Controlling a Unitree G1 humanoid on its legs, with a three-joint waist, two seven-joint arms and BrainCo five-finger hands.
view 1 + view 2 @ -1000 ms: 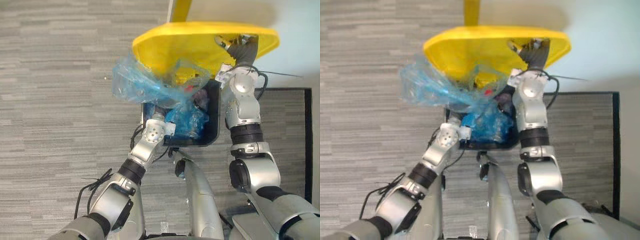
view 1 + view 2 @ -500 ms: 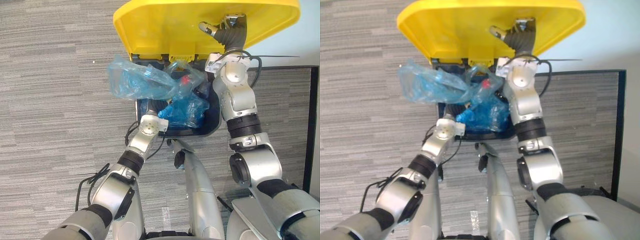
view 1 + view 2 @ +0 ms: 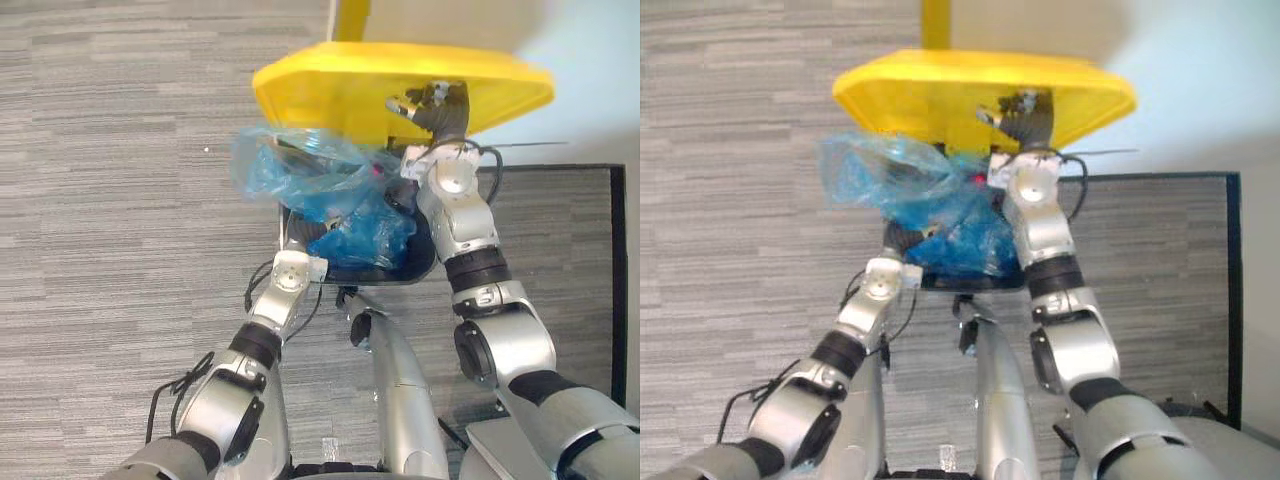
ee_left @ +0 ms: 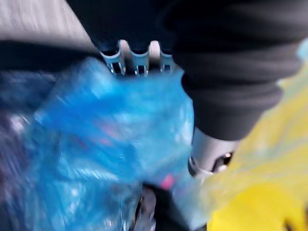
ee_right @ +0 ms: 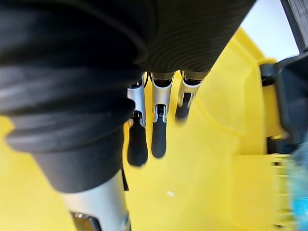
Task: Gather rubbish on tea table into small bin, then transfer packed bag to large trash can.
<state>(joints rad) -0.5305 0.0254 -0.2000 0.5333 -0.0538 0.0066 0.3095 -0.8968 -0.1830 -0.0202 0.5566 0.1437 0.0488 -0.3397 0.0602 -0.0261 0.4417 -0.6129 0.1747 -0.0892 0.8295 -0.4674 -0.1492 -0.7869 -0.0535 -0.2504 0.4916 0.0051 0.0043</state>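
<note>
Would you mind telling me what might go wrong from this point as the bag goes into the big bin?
The right hand props the yellow lid with straight fingers, no grip; if it slips, the lid may fall onto the blue bag. Part of the bag bulges past the dark bin rim on the robot's left, so it may tip out onto the floor.
</note>
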